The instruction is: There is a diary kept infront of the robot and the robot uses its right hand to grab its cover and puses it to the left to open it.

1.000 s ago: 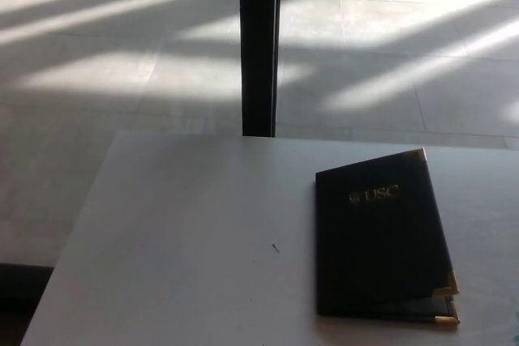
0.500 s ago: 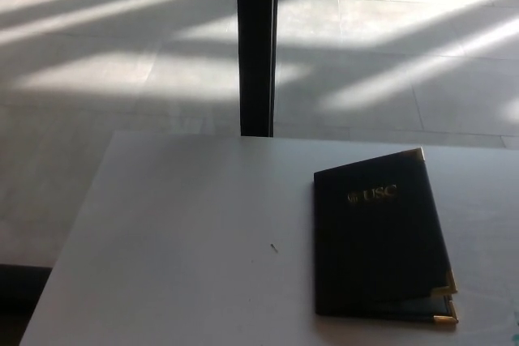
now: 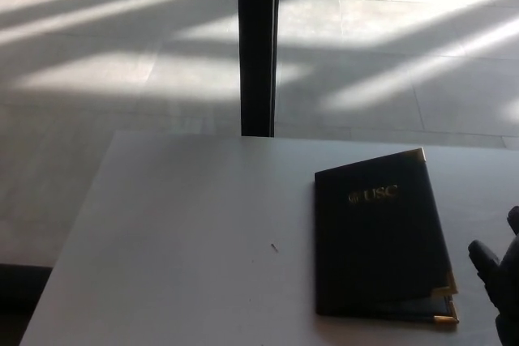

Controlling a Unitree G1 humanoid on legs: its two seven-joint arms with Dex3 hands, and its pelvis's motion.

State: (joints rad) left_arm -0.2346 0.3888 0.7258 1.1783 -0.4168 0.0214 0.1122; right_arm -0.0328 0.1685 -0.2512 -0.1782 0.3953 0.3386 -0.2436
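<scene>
Now the diary [image 3: 379, 237] lies closed and flat on the white table [image 3: 186, 232], at about four o'clock in the head view, with its gold "USC" lettering toward twelve and brass-capped corners along its right edge. At the near right corner, around five o'clock, the cover sits slightly proud of the pages beneath, a thin gap that looks like the natural place to catch it.

What is new is the right hand [image 3: 496, 277]: half a second ago the table to the right of the book was bare, and now black fingers [image 3: 484, 261] have come into view at the frame's three-to-four o'clock edge, just beside the diary's right side but apart from it. They hold nothing; only part of the hand shows, so I cannot tell how far they are spread. The left hand is out of sight.

So the reach has begun, and the grab and leftward push toward nine o'clock are not yet done. A dark post [image 3: 258, 46] stands beyond the table at twelve.
</scene>
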